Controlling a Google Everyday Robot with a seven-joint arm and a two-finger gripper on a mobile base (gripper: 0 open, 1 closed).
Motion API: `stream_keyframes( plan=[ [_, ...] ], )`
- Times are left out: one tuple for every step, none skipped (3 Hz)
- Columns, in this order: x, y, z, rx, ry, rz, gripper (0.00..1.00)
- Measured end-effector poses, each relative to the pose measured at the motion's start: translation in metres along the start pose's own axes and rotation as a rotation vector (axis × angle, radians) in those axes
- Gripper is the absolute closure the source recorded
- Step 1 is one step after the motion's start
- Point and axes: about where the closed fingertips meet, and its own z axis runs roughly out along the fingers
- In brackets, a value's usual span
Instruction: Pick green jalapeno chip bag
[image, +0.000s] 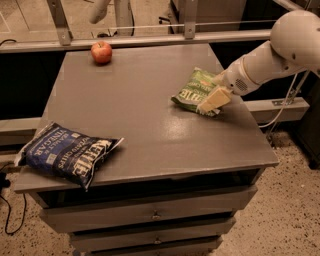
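The green jalapeno chip bag (192, 92) lies flat on the desk (145, 120) at the right of centre in the frame, close to the desk's right edge. The claw (214, 100) comes in from the upper right on the white arm (272, 60) and sits low over the bag's lower right corner. It looks to be touching the bag or just above it. From this angle it cannot be told whether the claw is open, closed, or already pinching the foil.

The step in hand appears to be the approach and grasp: the bag rests on the desk and is not lifted. The next move likely calls for a firm closure on the crinkly edge, then a straight lift. The bag may slide towards the desk edge if it is pushed instead of pinched.

The dark blue chip bag (67, 155) overhangs the lower left corner of the desk and the red apple (101, 52) sits at the upper left. Both are well apart from the claw.
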Motion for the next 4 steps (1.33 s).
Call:
stream_keyframes(
  plan=[
    [-0.020, 0.005, -0.011, -0.019, -0.064, -0.012, 0.64],
    [-0.055, 0.015, -0.037, -0.025, -0.168, -0.063, 0.87],
    [-0.100, 0.029, -0.073, -0.036, -0.301, -0.143, 1.00],
    [-0.134, 0.043, -0.111, -0.062, -0.434, -0.196, 1.00]
  ],
)
